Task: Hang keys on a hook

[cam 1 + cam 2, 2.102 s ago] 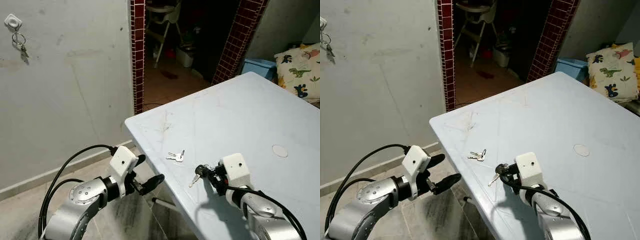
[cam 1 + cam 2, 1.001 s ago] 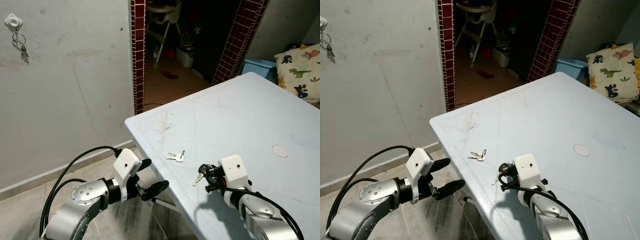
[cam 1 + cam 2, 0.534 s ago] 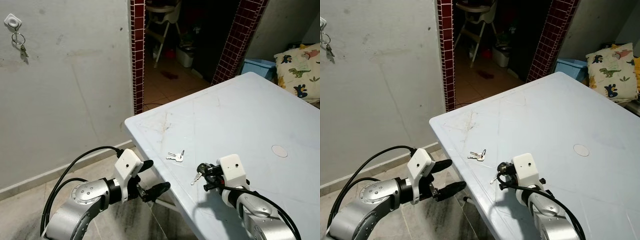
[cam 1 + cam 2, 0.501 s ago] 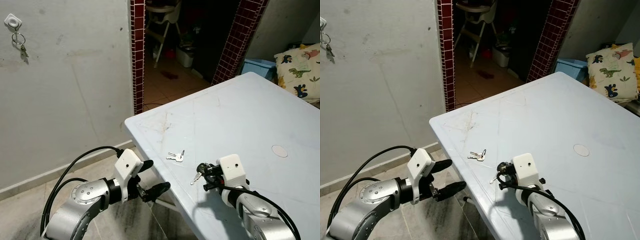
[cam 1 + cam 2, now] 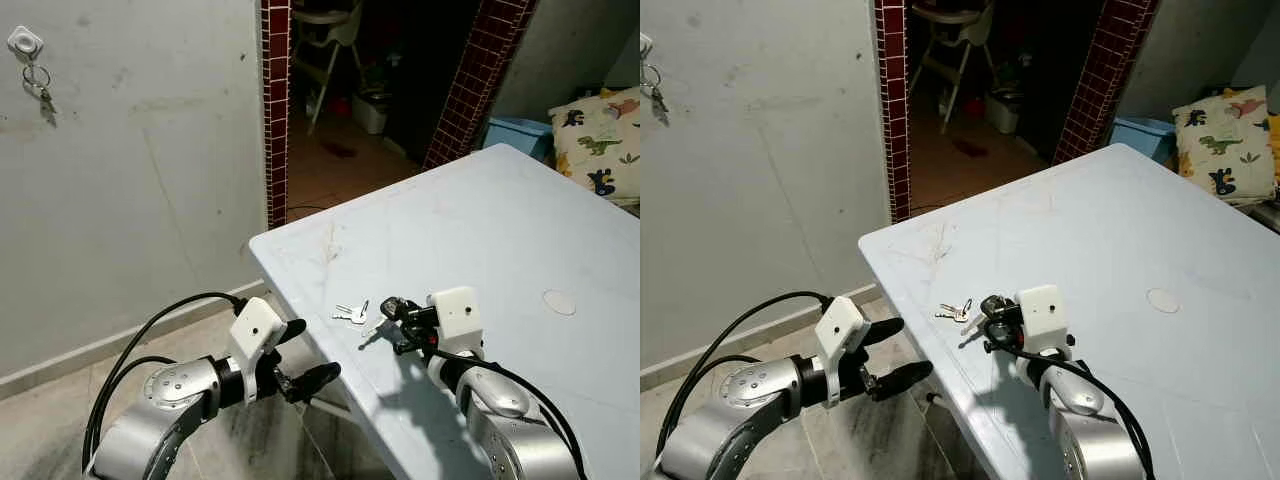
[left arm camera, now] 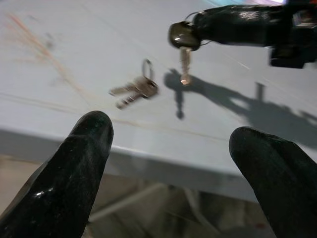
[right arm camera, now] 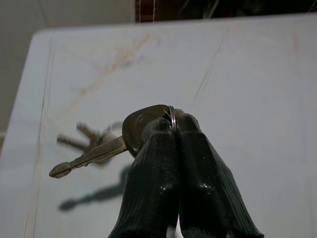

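While the right gripper (image 5: pixel 990 318) pinches a black-headed metal key (image 7: pixel 106 147) tight between its fingertips, lifted off the pale blue plastic table (image 5: pixel 520 230) | left gripper (image 5: pixel 300 355) wide apart, empty (by the table edge) | white wall hook (image 5: pixel 24 42) well away: grasp done, hanging left.

Readable text: none is to be found in any view.
Key (image 7: pixel 132 133): no stamp or brand can be made out on its head.
Camera housing (image 5: pixel 455 311): no label is seen on the white block.
Pillow (image 5: pixel 603 140): dinosaur pictures are printed on it, no words.
Desk (image 5: pixel 520 230): no marking is carried.
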You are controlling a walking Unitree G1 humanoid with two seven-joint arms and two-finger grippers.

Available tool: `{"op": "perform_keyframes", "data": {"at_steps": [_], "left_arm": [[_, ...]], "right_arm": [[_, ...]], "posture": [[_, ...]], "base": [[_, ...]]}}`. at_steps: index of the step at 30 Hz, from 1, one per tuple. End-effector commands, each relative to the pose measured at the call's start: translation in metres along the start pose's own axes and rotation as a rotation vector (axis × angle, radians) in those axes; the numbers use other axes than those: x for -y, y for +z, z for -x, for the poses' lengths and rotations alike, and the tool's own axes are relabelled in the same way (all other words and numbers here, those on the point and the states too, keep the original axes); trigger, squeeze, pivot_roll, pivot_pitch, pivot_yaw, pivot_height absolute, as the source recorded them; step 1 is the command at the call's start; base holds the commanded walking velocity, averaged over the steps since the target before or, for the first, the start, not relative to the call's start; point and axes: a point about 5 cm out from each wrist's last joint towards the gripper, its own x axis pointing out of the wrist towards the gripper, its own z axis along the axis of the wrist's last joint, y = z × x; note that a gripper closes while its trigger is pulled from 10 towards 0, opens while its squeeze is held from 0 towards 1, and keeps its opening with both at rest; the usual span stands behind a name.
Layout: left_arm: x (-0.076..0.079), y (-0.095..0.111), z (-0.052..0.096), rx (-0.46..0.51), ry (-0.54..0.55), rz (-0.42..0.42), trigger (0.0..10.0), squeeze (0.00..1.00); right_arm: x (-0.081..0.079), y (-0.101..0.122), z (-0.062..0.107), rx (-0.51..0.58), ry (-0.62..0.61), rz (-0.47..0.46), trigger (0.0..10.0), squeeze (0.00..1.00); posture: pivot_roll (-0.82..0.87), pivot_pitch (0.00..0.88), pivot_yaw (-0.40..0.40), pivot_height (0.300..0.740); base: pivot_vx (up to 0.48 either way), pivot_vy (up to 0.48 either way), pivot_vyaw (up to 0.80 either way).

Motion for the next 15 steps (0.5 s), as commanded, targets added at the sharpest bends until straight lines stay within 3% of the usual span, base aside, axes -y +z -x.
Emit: {"op": "perform_keyframes", "data": {"at_steps": [1,3,4,5,6,7,8,11,15], "left_arm": [[-0.015,0.012,0.001,0.064,0.130,-0.046,10.0,0.00],[-0.022,0.019,0.001,0.106,0.200,-0.064,10.0,0.00],[-0.025,0.023,0.001,0.126,0.228,-0.072,10.0,0.00],[-0.027,0.025,0.000,0.137,0.241,-0.071,10.0,0.00],[-0.027,0.026,0.000,0.139,0.244,-0.071,10.0,0.00],[-0.027,0.026,0.000,0.140,0.246,-0.072,10.0,0.00],[-0.027,0.026,-0.001,0.139,0.243,-0.073,10.0,0.00],[-0.025,0.026,-0.001,0.140,0.236,-0.073,10.0,0.00],[-0.023,0.023,-0.003,0.143,0.233,-0.071,10.0,0.00]], "right_arm": [[0.004,0.015,-0.001,0.078,-0.033,0.014,0.0,0.00],[0.002,0.019,-0.003,0.097,-0.032,0.062,0.0,0.00],[-0.003,0.017,-0.005,0.081,0.009,0.095,4.1,0.00],[-0.006,0.013,-0.006,0.051,0.028,0.141,5.3,0.00],[-0.005,0.010,-0.006,0.034,0.020,0.166,8.5,0.00],[-0.004,0.009,-0.006,0.025,0.012,0.179,8.5,0.00],[-0.004,0.007,-0.007,0.022,0.009,0.150,9.5,0.00],[-0.004,0.005,-0.005,0.009,0.004,0.164,10.0,0.00],[-0.003,0.000,-0.004,-0.007,-0.014,0.165,10.0,0.00]], "posture": [[0.04,0.000,-0.080,0.740],[0.05,0.000,-0.079,0.740],[0.05,0.000,-0.080,0.740],[0.05,0.000,-0.080,0.740],[0.05,0.000,-0.080,0.740],[0.05,0.000,-0.080,0.740],[0.05,0.000,-0.080,0.740],[0.05,0.000,-0.076,0.740],[0.05,0.000,-0.071,0.740]], "base": [[0.000,0.000,0.00],[0.000,0.000,0.00],[0.000,0.000,0.00],[0.000,0.000,0.00],[0.000,0.000,0.00],[0.000,0.000,0.00],[0.000,0.000,0.00],[0.000,0.000,0.00],[0.000,0.000,0.00]]}}
